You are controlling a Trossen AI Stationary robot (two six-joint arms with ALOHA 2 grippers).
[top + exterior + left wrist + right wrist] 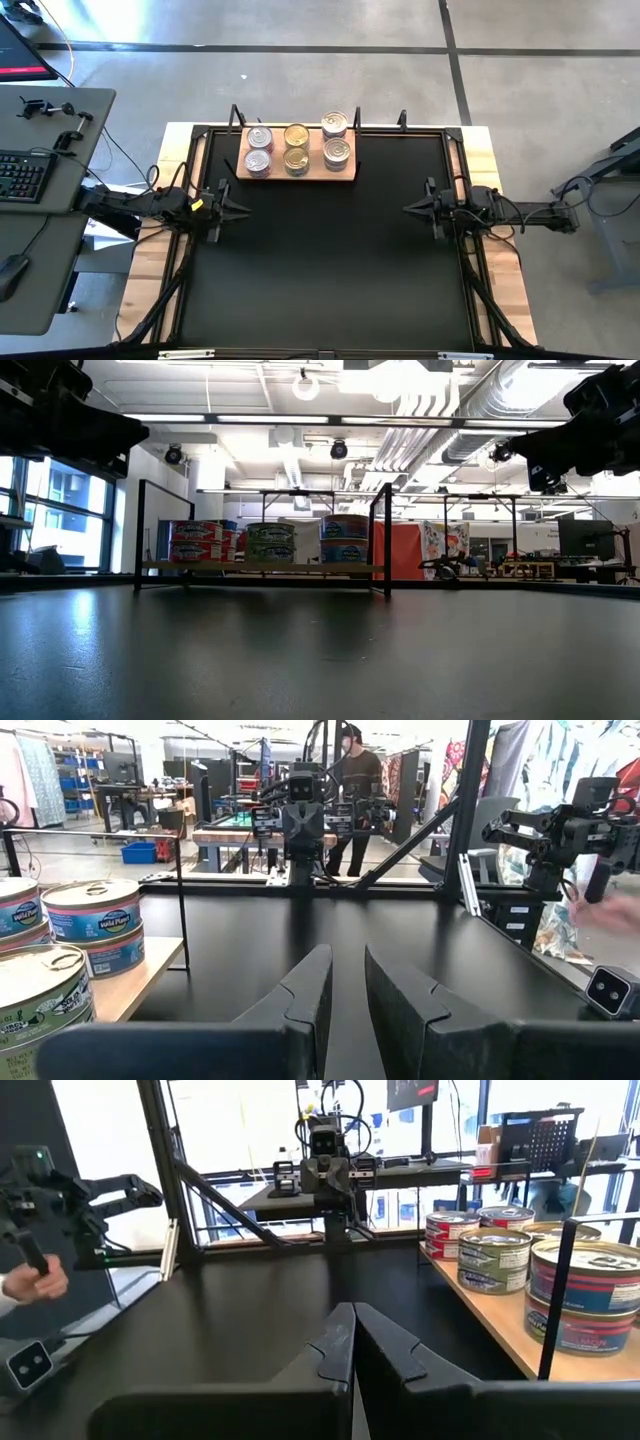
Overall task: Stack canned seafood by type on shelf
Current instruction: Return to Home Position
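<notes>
The light unpainted wooden shelf (316,174) lies at the far edge of the black table mat (330,270), a little left of centre. The flat round seafood tins (296,158) stand on it in 3 columns, each with 2 stacks, 1 behind the other. Seen from above, the left column has silver lids and reddish sides, the middle column gold lids and the right column silver lids.

From table height every stack that shows is 2 tins high. The red-labelled tins (197,541) are on the left, the green-labelled tins (270,542) in the middle and the blue-labelled tins (345,538) on the right. A thin black metal frame (386,540) rises around the shelf.

The left gripper (238,208) hangs above the mat's left side, nearer than the shelf's left corner and apart from it, pointing right. Its fingers (300,995) stand at a narrow gap and hold nothing.

The right gripper (410,208) hangs above the mat's right side, facing the left one across the bare middle of the mat. Its fingers (335,1345) are pressed together and hold nothing.

In the room behind the right arm a person (355,765) stands among benches.
</notes>
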